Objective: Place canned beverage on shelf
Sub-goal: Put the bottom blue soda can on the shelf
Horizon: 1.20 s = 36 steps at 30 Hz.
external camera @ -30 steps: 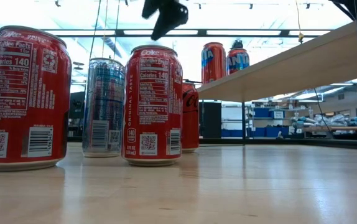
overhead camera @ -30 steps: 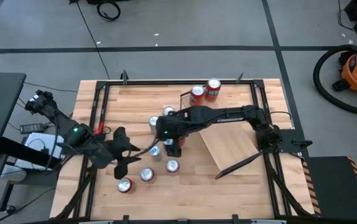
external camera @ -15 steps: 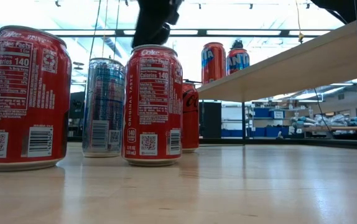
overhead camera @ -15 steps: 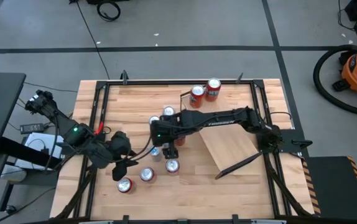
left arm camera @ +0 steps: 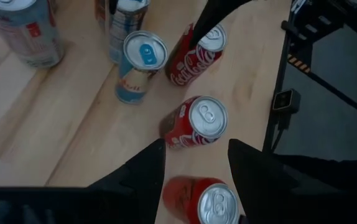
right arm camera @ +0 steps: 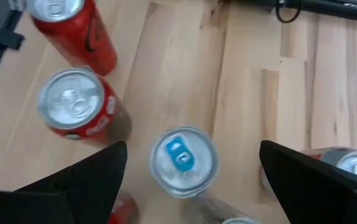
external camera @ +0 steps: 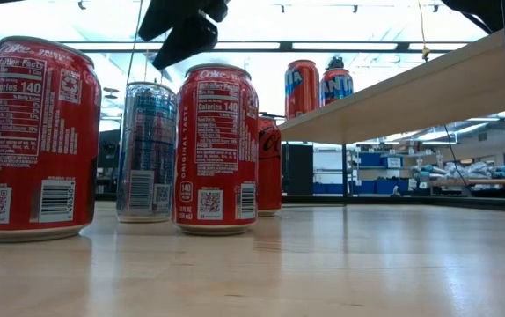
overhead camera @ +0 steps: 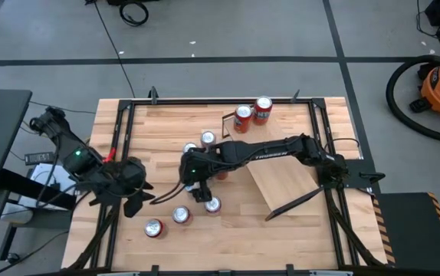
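Hovering at frame center, the right gripper, fingers spread, brackets the upright blue-tab can directly beneath, left arm farther.

Two cans stand at the shelf's far end, with a cluster of cans left of it on the table (three along the near edge).
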Motion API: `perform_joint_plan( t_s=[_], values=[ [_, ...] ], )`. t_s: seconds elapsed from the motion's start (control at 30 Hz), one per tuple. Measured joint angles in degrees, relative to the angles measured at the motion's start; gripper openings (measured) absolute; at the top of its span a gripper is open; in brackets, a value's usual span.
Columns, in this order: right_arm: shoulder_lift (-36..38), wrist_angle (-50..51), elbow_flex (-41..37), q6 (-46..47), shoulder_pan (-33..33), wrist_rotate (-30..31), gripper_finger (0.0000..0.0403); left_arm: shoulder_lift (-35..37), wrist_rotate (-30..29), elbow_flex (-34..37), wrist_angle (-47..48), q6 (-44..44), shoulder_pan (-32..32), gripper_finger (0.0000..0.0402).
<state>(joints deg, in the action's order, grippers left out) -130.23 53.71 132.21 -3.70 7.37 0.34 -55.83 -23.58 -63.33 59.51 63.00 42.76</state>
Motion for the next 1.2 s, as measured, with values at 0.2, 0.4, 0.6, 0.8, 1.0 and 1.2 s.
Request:
perform_joint_plan(
  t_s=[0.2,0.4,0.6,0.8,1.0,1.2],
  values=[
    [-1.31,-1.94,-0.37,-0.98,-0.89,-0.59,0.0377,1.69,-0.32,-0.02,0.42,-0.01,-0.04,0.0185],
    [-3.67,-4.08,-0.33,-1.38,-0.76,-1.53,0.0377,2.71,-0.24,-0.04,0.75,0.62,-0.04,0.0185],
    [-5.04,-1.84,-0.41,-1.45,-0.80,-1.90,0.0376,3.08,0.57,-0.04,0.90,1.13,-0.02,0.0185],
    [-6.05,-1.24,-0.38,-2.35,-0.78,-3.02,0.0364,3.08,0.70,-0.04,0.77,1.09,-0.02,0.0185],
    [-6.52,-0.95,-0.36,-2.49,-0.80,-3.41,0.0320,3.08,0.69,-0.04,0.76,1.05,-0.02,0.0185],
    [-6.75,-0.78,-0.38,-2.52,-0.82,-3.32,0.0263,3.06,0.68,-0.04,0.78,1.03,-0.04,0.0185]
  ],
)
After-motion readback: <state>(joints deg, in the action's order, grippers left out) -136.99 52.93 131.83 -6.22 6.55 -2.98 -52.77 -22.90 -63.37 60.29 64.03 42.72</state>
